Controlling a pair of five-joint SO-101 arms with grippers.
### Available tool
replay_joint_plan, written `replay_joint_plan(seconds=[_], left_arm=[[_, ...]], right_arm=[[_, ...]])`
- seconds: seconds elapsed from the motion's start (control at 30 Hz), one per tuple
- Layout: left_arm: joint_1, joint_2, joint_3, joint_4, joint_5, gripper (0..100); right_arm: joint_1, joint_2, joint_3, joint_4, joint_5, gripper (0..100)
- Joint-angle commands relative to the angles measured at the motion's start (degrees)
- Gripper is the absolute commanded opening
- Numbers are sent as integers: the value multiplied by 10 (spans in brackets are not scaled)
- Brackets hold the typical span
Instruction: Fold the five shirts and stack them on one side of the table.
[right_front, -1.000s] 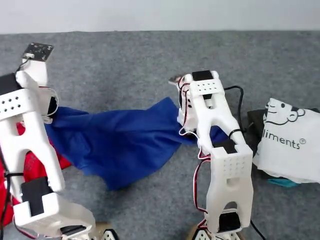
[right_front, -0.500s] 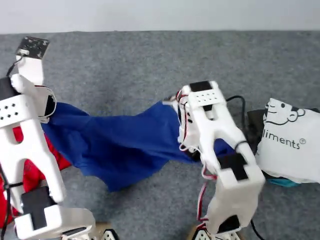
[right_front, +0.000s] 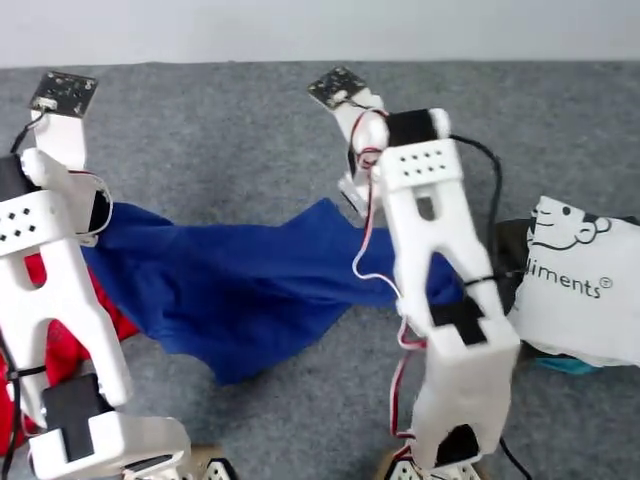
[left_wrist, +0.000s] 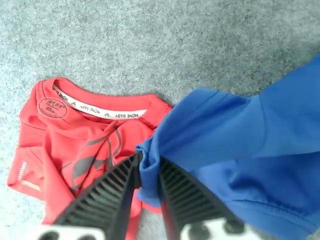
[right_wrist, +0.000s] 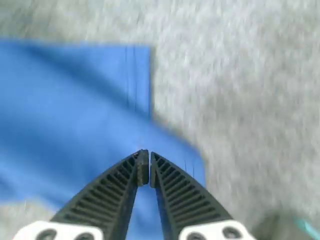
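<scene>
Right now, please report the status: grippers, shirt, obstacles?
Left gripper shut on blue shirt. Right gripper shut, over same shirt. Shirt unfolded, spread across table. Red shirt partly under held end.

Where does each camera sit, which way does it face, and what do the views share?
High view: fixed above the table, looking down on the left arm, the right arm and the blue shirt.
Left wrist view: looks along the left gripper, shut on the blue shirt, red shirt beneath.
Right wrist view: looks past the shut right gripper onto the blue shirt.
All three share the blue shirt.
</scene>
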Motion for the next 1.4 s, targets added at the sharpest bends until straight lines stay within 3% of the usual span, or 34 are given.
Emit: replay_joint_plan(seconds=[0.0, 0.23, 0.6, 0.7, 0.83, 1.17, 1.37], left_arm=[[-1, -27, 8, 13, 4, 13], [-2, -31, 22, 13, 4, 14], [-1, -31, 22, 12, 4, 14], [-1, -31, 22, 12, 4, 14], [-1, -26, 22, 11, 4, 14], [1, -25, 22, 2, 6, 14], [47, -31, 18, -4, 8, 14]], right_arm=[[-23, 77, -99, -18, -23, 40], [-51, 235, -258, 0, -69, 186], [-70, 436, -436, 21, -70, 190], [-74, 442, -449, 51, -68, 164], [-80, 442, -447, 94, -32, 2], [-63, 379, -535, 145, -2, 11], [-25, 292, -595, 148, -4, 11]])
